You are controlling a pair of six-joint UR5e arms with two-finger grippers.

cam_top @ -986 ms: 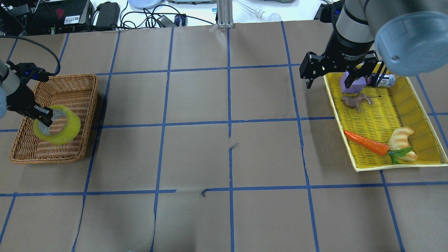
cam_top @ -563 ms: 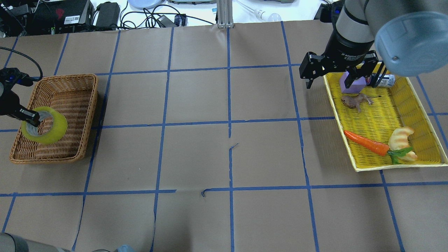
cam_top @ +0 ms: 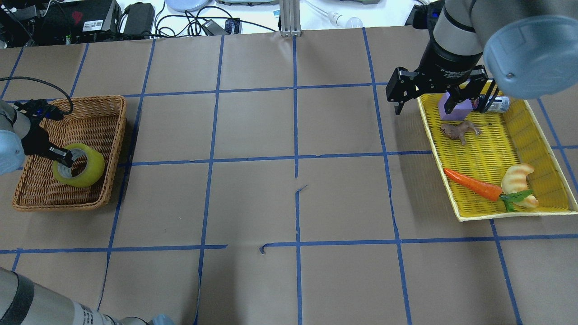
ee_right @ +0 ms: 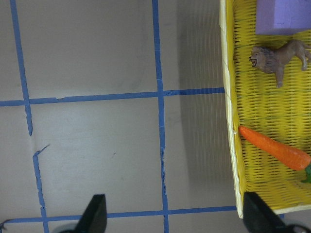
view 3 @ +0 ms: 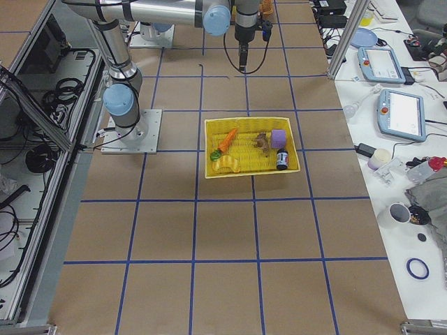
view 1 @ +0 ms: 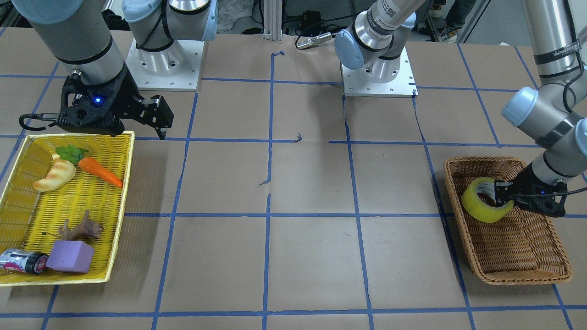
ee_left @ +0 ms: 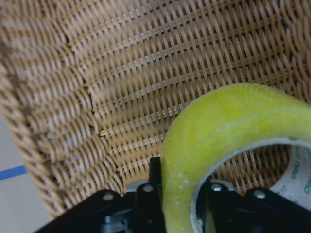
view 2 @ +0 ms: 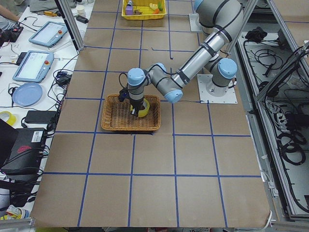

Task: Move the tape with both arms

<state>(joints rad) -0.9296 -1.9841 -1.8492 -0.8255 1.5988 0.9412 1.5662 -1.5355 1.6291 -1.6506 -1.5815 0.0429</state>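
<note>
Front view, tape: you have the tape (view 1: 478, 207) inside the wicker basket (view 1: 523, 275), toward its robot-side end, tilted with the hole half upward.
Front view, left jaws: the left gripper (view 1: 498, 195) comes in over the basket's outer side wall, pinched on the roll's wall. You cannot tell here whether the roll touches the basket floor.
Front view, right jaws: the right gripper (view 1: 137, 130) is well apart from the basket, across the whole surface, at the near rim of the yellow tray (view 1: 120, 201). It is spread wide with nothing in it.
Overhead, axis: the core reads as an open oval, so the roll's axis leans up and away from the left jaws. The free half of the ring points to the basket's inner side.
Overhead, nearer arm: left, plainly, since it is on the roll already.
Left-end view: the near arm bends down into the basket, with yellow at its wrist.
Right-end view: neither basket nor tape can be made out.
Left wrist: one finger sits outside the yellow wall and one inside the core, with basket weave just behind.
Right wrist: both fingertips are at the frame corners, far apart, with bare surface between and no basket in sight.
Judgement: the left jaws are setting the tape down in the basket and are about to let go.
</note>
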